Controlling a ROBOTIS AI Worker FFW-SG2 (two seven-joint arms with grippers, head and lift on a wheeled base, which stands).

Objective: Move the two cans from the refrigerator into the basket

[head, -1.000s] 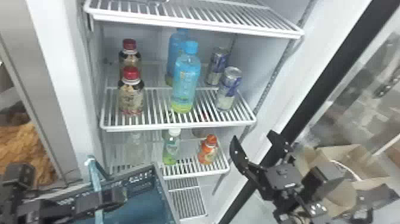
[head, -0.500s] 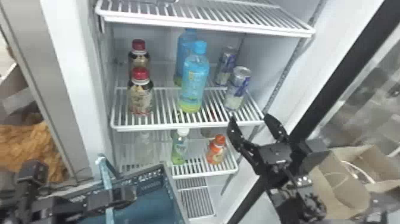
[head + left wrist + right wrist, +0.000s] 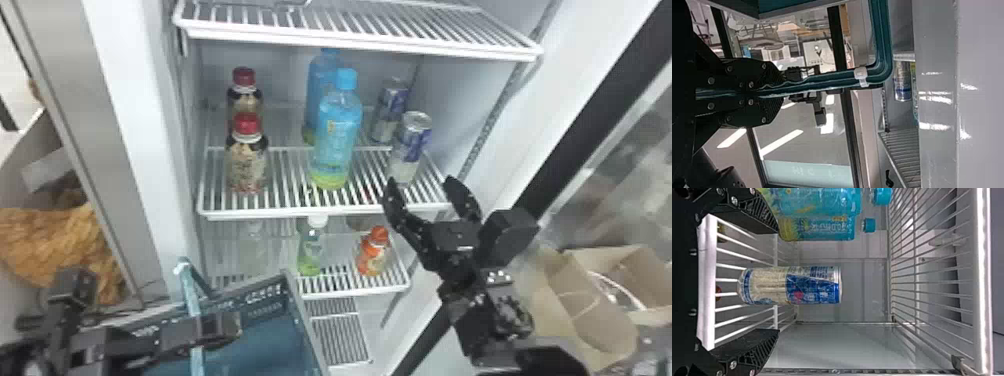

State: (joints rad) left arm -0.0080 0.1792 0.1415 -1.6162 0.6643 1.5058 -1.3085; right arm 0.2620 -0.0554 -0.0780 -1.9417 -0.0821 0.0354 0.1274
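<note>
Beside the front can [image 3: 411, 150] stand blue bottles [image 3: 338, 135], behind it the other can [image 3: 391, 107], before it the right gripper [image 3: 422, 183], wide open and empty, while the left gripper [image 3: 233, 327] clamps the basket handle [image 3: 884, 35].

Rear silver-and-blue metal can [image 3: 388, 111]: partly hidden
Teal plastic basket [image 3: 270, 303]: cut off by head view's bottom edge

My left arm [image 3: 95, 345] and right arm [image 3: 505, 310] are black and blocky — small white marks [image 3: 498, 276] dot the right one. My right gripper [image 3: 422, 181] has tapering black fingers [image 3: 756, 350], partly ribbed — with round silvery screws [image 3: 733, 364].
</note>
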